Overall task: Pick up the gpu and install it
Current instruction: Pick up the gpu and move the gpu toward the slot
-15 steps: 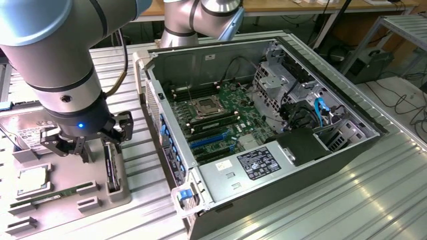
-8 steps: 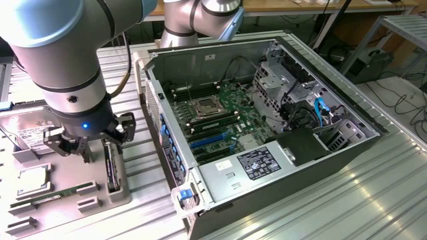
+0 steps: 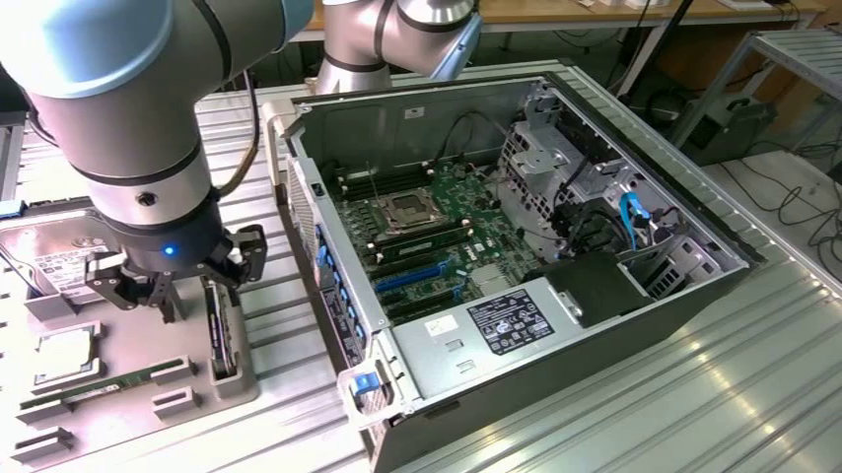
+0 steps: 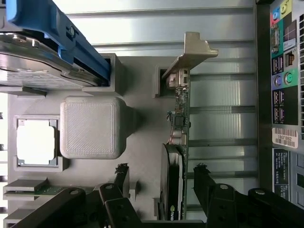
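The gpu stands on edge in a slot of the grey fixture, its silver end bracket at one end and its black fan housing at the other. My gripper hovers just above it, open. One black fingertip stands on each side of the fan end, and neither touches the card. In the exterior view the gripper hangs at the left over the thin dark gpu.
The open computer case lies to the exterior view's right, its motherboard showing blue slots. On the fixture also sit a hard drive with a blue bracket, a processor, a memory stick and a raised grey block.
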### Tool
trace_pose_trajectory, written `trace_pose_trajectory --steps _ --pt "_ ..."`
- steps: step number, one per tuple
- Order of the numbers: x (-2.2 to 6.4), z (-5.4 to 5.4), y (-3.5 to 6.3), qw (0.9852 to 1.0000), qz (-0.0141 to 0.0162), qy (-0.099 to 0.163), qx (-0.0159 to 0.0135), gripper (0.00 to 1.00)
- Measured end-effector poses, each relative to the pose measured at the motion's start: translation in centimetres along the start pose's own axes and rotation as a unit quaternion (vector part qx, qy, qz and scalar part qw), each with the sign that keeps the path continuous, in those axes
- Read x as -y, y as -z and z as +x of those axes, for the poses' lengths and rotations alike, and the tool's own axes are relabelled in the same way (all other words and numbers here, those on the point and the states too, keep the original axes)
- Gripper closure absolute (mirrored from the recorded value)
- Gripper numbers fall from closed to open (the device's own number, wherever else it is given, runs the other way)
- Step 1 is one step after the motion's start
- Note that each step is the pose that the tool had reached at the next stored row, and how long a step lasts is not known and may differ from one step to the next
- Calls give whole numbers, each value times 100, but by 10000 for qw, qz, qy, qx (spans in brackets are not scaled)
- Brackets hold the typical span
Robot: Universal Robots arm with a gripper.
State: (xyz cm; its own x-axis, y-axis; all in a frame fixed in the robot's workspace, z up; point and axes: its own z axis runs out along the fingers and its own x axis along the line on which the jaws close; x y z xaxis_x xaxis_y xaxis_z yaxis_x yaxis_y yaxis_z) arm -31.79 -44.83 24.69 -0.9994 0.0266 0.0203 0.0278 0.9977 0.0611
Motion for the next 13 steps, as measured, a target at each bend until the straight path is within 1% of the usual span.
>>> trace_pose_trajectory --steps 4,13 --pt "1 -4 -23 10000 1 0 -5 34" --pt "4 -6 -61 10000 1 0 -6 34"
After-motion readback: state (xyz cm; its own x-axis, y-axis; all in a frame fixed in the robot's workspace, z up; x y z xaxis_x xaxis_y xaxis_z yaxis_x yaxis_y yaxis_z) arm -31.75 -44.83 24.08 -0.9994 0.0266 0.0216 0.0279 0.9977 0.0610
